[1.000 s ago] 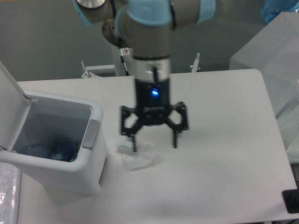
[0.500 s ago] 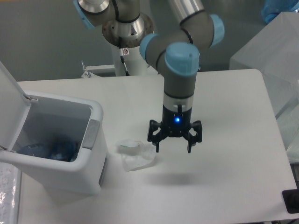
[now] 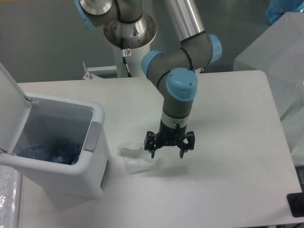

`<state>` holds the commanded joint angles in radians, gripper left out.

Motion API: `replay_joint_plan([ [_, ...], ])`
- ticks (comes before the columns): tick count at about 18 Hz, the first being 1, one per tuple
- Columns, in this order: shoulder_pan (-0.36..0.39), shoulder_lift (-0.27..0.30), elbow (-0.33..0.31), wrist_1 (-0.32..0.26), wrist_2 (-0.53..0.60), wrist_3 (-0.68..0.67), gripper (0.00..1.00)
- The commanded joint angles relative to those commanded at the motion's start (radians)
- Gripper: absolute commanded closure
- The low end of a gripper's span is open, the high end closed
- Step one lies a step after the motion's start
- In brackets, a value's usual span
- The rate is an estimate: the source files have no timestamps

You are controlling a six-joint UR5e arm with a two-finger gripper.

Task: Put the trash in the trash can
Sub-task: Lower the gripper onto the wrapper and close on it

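While the gripper (image 3: 168, 153) is hanging low over the white table (image 3: 228, 142), its two fingers are standing spread apart and are holding nothing. Its left fingertip is sitting just at the right edge of the crumpled translucent wrapper (image 3: 137, 158), and it is hard to tell if they are touching. This wrapper is lying on the table between the gripper and the trash can (image 3: 71, 156), and its outline is fading into the white surface. The trash can is standing at the left with its lid (image 3: 10, 107) flipped up; the lid is cut off by the picture edge. Inside the can something bluish (image 3: 52, 153) is lying, too blurred to name.
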<state>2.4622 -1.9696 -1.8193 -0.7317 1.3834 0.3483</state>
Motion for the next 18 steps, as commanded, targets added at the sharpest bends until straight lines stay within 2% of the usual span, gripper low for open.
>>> replay_joint_plan([
  [3, -0.046, -0.021, 0.0, 0.0, 0.074, -0.041, 0.0],
  [13, -0.06, -0.029, -0.02, -0.005, 0.123, -0.117, 0.02],
  [18, -0.068, -0.031, -0.021, -0.006, 0.137, -0.124, 0.21],
])
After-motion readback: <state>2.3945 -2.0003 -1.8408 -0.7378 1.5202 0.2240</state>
